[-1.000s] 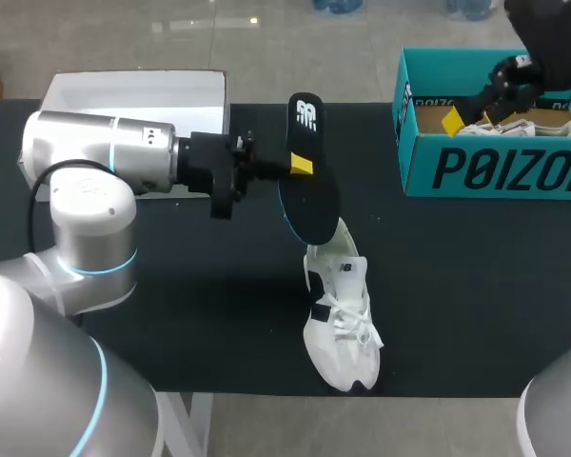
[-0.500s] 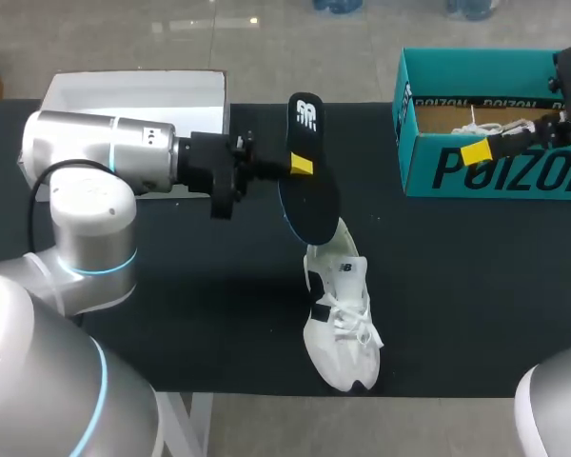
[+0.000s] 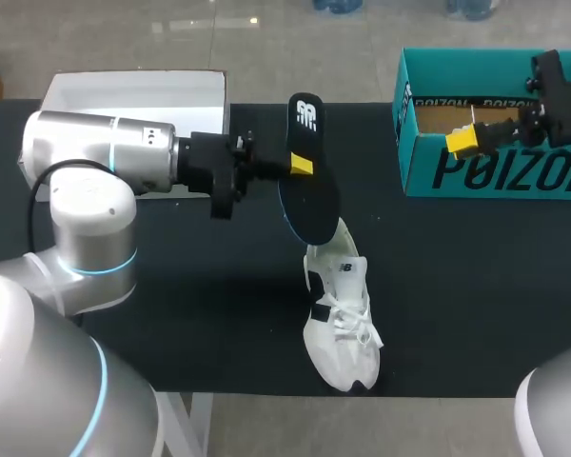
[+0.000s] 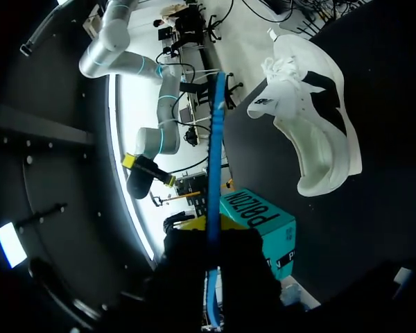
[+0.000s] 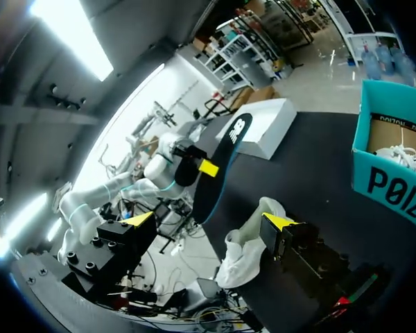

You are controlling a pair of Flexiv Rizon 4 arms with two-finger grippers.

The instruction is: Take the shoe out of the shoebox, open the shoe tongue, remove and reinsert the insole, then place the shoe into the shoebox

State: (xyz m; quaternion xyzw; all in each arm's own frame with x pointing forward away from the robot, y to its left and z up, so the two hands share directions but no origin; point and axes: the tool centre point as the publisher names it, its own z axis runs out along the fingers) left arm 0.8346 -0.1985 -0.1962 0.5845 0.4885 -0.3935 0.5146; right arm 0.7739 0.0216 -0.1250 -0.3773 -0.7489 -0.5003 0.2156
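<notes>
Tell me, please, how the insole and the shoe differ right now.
The insole is black, thin and flat; the shoe is white with black patches, bulky and laced. The insole is held above the table in the left gripper; the shoe lies on the table, ungripped. Both are foot-shaped.

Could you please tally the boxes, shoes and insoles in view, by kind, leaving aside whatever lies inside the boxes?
Boxes: 2, the teal shoebox and the white box
Shoes: 1, the white shoe
Insoles: 1, the black insole
Total: 4
</notes>
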